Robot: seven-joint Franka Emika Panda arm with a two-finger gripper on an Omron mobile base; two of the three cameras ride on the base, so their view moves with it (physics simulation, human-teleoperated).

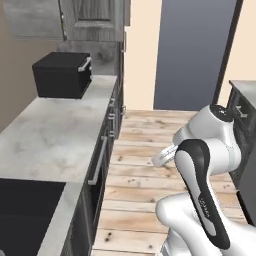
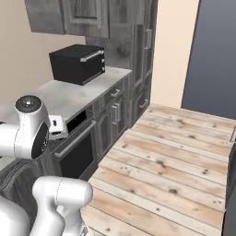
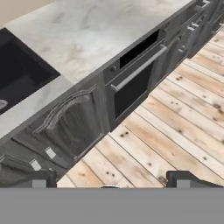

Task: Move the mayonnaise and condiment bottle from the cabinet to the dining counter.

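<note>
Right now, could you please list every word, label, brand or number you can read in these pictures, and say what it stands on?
Robot arm: a short line of pale lettering runs along the dark stripe of the link, too small and blurred to read.
Black oven: no readable text.
Cabinet: no text.

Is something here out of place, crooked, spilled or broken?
Nothing stands out except an open wall cabinet door. The black oven sits square on the marble worktop, the lower doors and drawers hang straight, and the wooden floor has no spill. The pincer holds nothing.
</note>
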